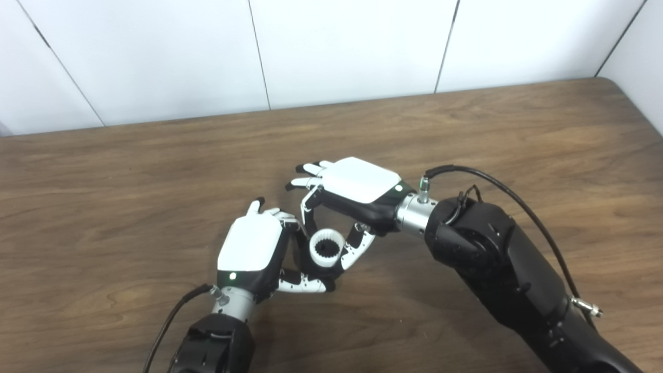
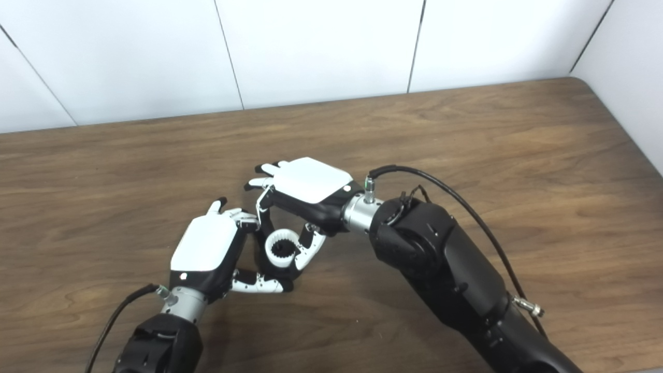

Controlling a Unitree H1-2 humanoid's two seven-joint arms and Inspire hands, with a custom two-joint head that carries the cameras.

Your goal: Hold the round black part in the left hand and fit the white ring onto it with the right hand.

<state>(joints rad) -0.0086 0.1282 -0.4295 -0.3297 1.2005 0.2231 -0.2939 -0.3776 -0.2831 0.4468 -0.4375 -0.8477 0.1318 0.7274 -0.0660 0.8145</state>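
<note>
The white ring point(image 1: 317, 252) is held low over the table between my two hands, its opening facing up. Inside it shows a dark toothed centre, the round black part point(image 1: 327, 249); most of that part is hidden by the ring and fingers. My left hand point(image 1: 252, 247) curls around it from the left, thumb point(image 1: 305, 284) passing under the ring. From the upper right, my right hand point(image 1: 357, 187) comes palm down and pinches the ring's rim between a finger point(image 1: 310, 207) and its thumb point(image 1: 358, 247). Whether the ring is fully seated on the black part I cannot tell.
Both hands work near the middle of a brown wooden table point(image 1: 492, 134). A white panelled wall point(image 1: 336, 46) runs behind its far edge. A black cable point(image 1: 518, 202) loops over my right forearm, and the table's right corner is rounded.
</note>
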